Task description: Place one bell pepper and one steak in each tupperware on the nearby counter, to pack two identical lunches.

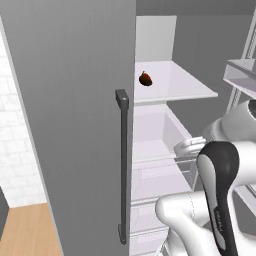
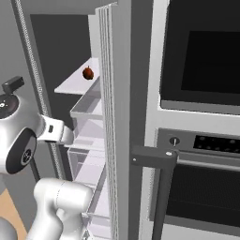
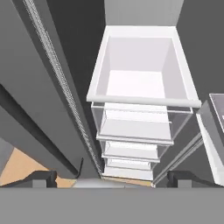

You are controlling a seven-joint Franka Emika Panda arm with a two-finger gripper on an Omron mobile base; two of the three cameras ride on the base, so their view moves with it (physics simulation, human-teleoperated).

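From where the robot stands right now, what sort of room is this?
Most likely a kitchen. An open fridge shows a white shelf carrying a small dark red bell pepper above clear drawers, and beside it a built-in oven with a dark glass door and bar handle.

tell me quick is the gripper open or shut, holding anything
gripper: open, jaws spread wide, holding nothing, pointed at the white fridge drawers.

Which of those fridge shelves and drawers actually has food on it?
The flat upper shelf: a single small dark-red pepper sits on it near the door edge. The clear drawers stacked below it look bare inside.
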